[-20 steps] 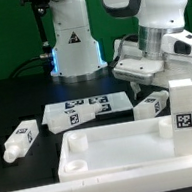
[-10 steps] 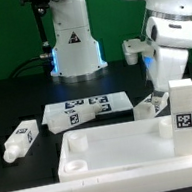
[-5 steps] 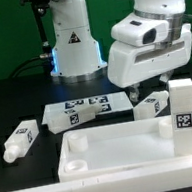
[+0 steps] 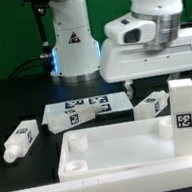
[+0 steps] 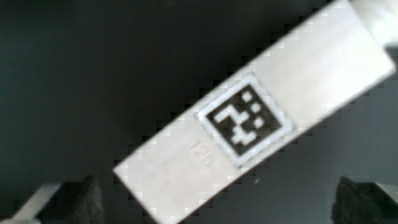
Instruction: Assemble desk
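The white desk panel [image 4: 114, 154] lies at the front of the table with its rim up. One tagged leg [image 4: 185, 116] stands upright in the corner at the exterior view's right. A second leg [image 4: 151, 105] lies just behind the panel. A third leg [image 4: 20, 141] lies at the exterior view's left. My gripper [image 4: 133, 84] hangs over the lying second leg, apart from it. In the wrist view a tagged leg [image 5: 240, 115] runs diagonally below my gripper [image 5: 217, 205]. The dark fingertips [image 5: 71, 200] stand wide apart, open and empty.
The marker board [image 4: 81, 110] lies flat behind the panel, with a fourth leg lying at its front edge. The robot base [image 4: 71, 39] stands at the back of the black table. The raised round sockets [image 4: 77, 143] sit in the panel's corners.
The hand has swung and turned above the lying leg behind the panel, and now hangs higher with its broad side to the exterior camera. The panel and legs have not moved.
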Motion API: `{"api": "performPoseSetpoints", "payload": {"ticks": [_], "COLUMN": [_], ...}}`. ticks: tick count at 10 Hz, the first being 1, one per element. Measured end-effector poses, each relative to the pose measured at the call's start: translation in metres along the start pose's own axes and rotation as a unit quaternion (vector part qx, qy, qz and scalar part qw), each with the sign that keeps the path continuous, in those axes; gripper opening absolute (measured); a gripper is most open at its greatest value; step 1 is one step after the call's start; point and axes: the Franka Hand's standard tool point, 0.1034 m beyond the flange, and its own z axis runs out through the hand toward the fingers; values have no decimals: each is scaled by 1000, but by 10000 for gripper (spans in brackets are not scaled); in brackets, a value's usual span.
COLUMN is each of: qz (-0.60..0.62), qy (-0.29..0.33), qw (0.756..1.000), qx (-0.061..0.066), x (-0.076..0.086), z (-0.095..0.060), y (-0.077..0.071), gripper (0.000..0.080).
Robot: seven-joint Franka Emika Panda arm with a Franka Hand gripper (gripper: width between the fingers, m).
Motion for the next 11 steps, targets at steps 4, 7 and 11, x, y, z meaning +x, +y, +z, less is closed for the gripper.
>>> {"api": "performPoseSetpoints", "payload": {"ticks": [4, 7, 11], "qz": [298, 319, 359], "qy": [-44, -51, -126], "qw": [952, 944, 908], "qx": [61, 62, 173], "x": [3, 3, 14], "z": [4, 5, 2], "y": [-1, -1, 30], "gripper": [649, 649, 649]}}
